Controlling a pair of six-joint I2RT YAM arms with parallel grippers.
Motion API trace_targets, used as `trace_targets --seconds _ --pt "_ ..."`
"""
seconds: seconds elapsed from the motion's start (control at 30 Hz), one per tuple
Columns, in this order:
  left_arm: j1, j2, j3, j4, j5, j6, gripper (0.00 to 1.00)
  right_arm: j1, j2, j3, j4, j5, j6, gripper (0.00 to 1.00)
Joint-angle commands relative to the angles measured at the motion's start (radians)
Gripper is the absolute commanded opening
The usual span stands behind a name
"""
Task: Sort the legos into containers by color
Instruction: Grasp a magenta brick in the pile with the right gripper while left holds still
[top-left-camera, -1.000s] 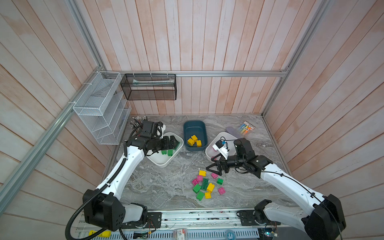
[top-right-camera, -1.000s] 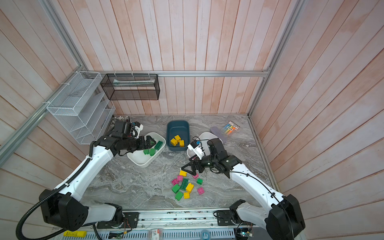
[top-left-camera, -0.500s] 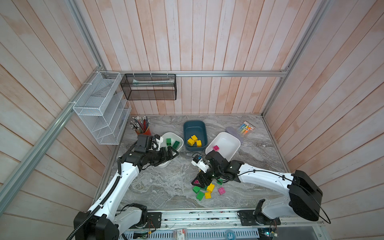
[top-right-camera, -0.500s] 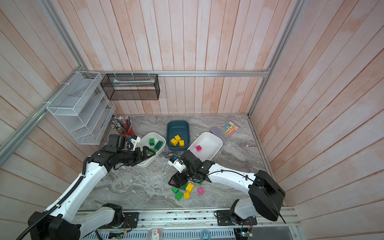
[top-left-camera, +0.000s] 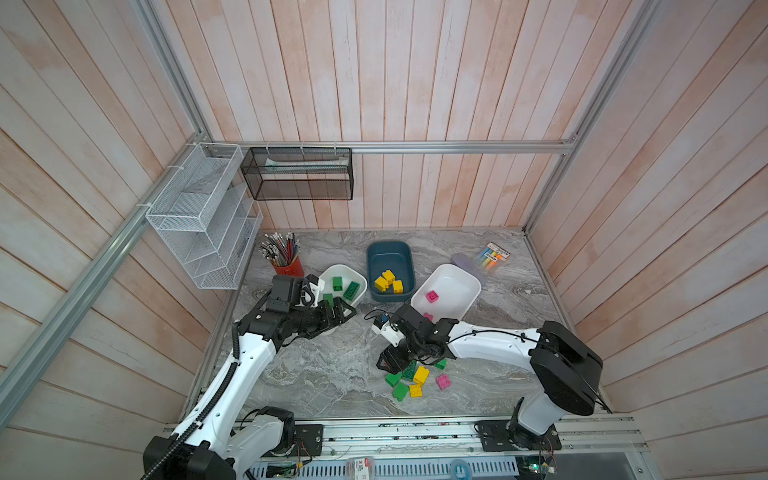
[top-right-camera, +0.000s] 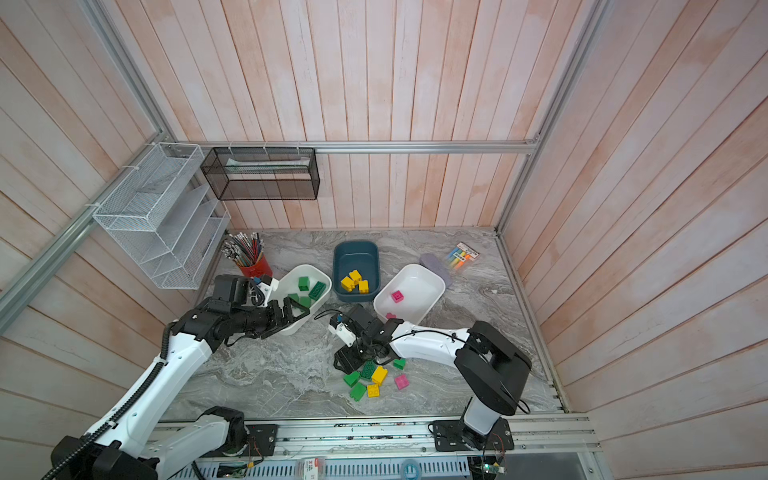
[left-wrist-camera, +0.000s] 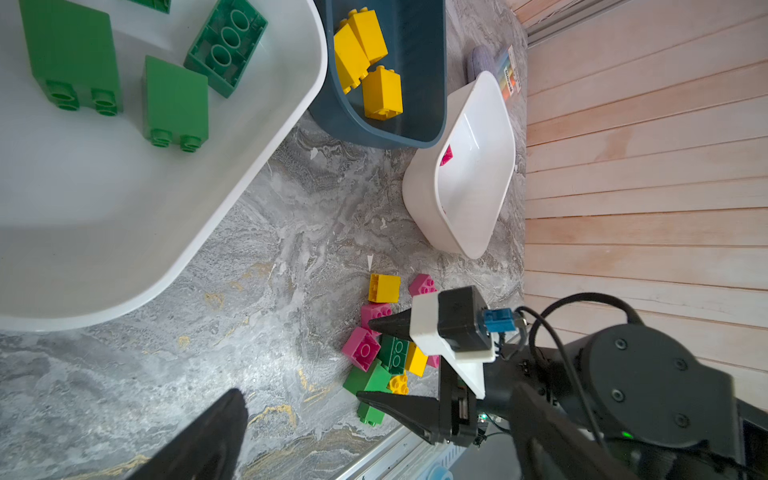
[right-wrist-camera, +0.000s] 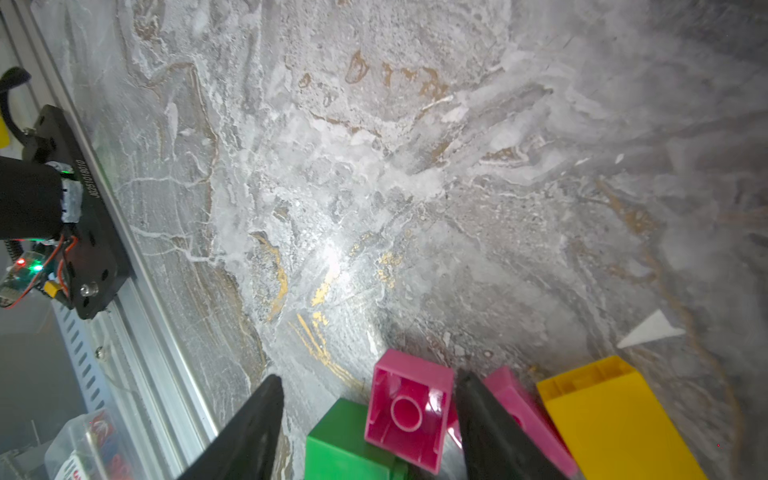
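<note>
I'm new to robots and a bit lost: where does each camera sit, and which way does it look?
Top views: twin cameras high over the robot's side, looking down on the table; left arm and right arm show whole, with left claw and right claw.
Left wrist: on the left arm, facing the teal tub and right claw; both own fingers show.
Right wrist: on the right arm, looking down between its own fingers at a pink brick.
Shared: the left wrist view shows that pink brick too.
</note>
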Motion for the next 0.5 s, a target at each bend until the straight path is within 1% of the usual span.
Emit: trace_targets --seconds 0.0,0.27,0.33,0.47 --pt "0.005 -0.013 -0.014 0.004 -0.012 0.006 1.00 0.018 0.032 0.033 -0.065 0.070 -0.032 0.65" --pt "0.005 -0.013 -0.019 0.003 -0.019 0.010 1.00 0.047 0.052 0.023 -0.127 0.152 -0.038 0.61" --pt "0.006 -0.011 -0.020 0.003 -0.018 0.009 1.00 0.051 0.061 0.031 -0.137 0.174 -0.038 0.58" --pt "0.005 -0.011 -0.018 0.006 -0.021 0.006 1.00 0.059 0.088 0.061 -0.145 0.197 -0.035 0.55"
